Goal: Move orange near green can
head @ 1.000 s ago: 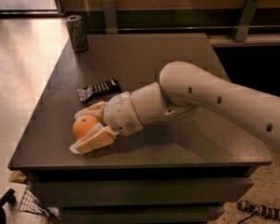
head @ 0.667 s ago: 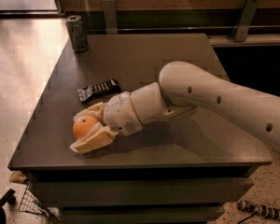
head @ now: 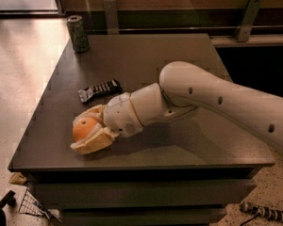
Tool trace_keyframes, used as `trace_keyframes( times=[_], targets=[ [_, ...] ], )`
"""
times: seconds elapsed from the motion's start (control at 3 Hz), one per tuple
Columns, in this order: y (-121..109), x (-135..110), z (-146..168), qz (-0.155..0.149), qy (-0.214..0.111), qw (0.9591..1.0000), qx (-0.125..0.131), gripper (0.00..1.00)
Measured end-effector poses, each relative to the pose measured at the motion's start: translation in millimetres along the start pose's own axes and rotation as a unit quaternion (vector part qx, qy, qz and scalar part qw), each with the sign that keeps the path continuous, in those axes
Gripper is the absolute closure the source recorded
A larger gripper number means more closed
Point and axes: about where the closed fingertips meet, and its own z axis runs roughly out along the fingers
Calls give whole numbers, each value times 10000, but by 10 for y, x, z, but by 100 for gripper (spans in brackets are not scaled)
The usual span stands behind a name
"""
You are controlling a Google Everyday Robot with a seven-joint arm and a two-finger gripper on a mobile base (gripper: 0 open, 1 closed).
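Dark surface (head: 146,65): gripper (head: 90,132) clamps orange (head: 83,127) at near-left edge, ready for carrying; green can (head: 78,33) stands far corner, well apart.

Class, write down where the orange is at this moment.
In the camera view, the orange sits at the picture's left, near the front edge of the table, clasped in the gripper, just in front of the black ridged bar.

No visible shift: end effector (head: 81,132) around orange (head: 84,127).
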Motion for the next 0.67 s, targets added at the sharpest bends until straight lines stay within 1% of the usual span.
trace_keyframes(
  times=[0.33, 0.67],
  targets=[
    [-93, -75, -41, -6, 28, 10000, -22, 100],
    [-399, -168, -224, 101, 62, 9999, -59, 100]
  ],
)
